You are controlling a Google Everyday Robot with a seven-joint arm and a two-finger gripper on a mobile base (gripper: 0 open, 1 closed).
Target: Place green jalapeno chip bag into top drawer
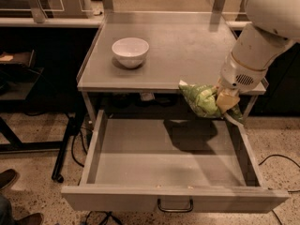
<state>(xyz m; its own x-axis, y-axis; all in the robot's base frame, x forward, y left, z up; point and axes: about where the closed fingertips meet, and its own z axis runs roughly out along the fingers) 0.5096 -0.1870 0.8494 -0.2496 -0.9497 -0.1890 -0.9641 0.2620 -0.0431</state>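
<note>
The green jalapeno chip bag point(200, 99) is held in the air at the right, just past the table's front edge and above the back right part of the open top drawer point(173, 198). My gripper point(224, 102) is shut on the bag's right end, below the white arm. The drawer is pulled fully out, its inside is bare, and its dark handle sits at the front centre. The bag's shadow falls on the drawer floor.
A white bowl point(130, 51) stands on the grey table top point(187, 46) at the left. Cables and a dark stand leg lie on the floor left of the drawer. A shoe shows at the bottom left corner.
</note>
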